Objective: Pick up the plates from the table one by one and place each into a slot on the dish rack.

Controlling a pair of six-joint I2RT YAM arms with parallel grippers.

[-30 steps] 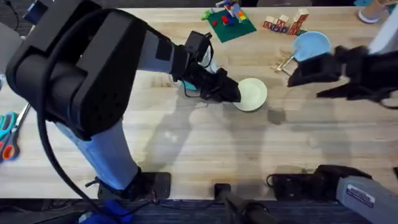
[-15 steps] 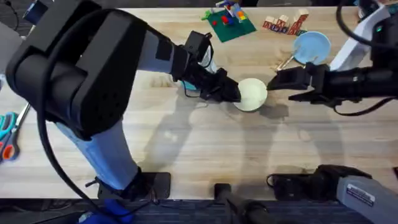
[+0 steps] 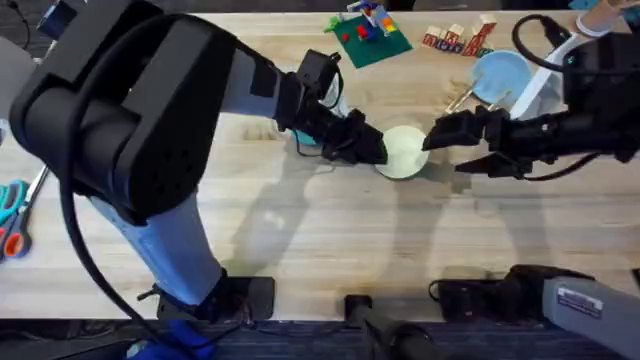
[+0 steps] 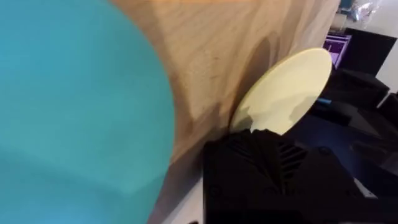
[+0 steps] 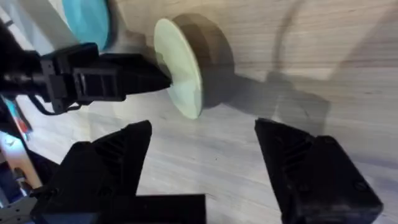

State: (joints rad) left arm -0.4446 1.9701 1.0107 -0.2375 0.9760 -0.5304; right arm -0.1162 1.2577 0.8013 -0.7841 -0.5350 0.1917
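My left gripper (image 3: 368, 148) is shut on the near rim of the pale cream-yellow plate (image 3: 406, 152) and holds it tilted up off the table (image 3: 330, 240). In the right wrist view the cream plate (image 5: 179, 65) stands on edge, with the left gripper's fingers (image 5: 134, 78) on its rim. My right gripper (image 3: 438, 135) is open just right of that plate, its jaws spread wide (image 5: 205, 168). A bright blue plate (image 3: 308, 138) lies under the left arm and looms large in the left wrist view (image 4: 74, 106). A light blue plate (image 3: 500, 72) rests at the wooden dish rack (image 3: 458, 100).
A green baseplate with bricks (image 3: 368, 35) and a pile of wooden letter blocks (image 3: 458, 40) sit along the far edge. Scissors (image 3: 12, 215) lie at the left edge. Bare wood stretches in front of both grippers.
The right arm has swung left and down from near the rack, bringing its open gripper right beside the cream plate. The left arm and the plate have stayed put.
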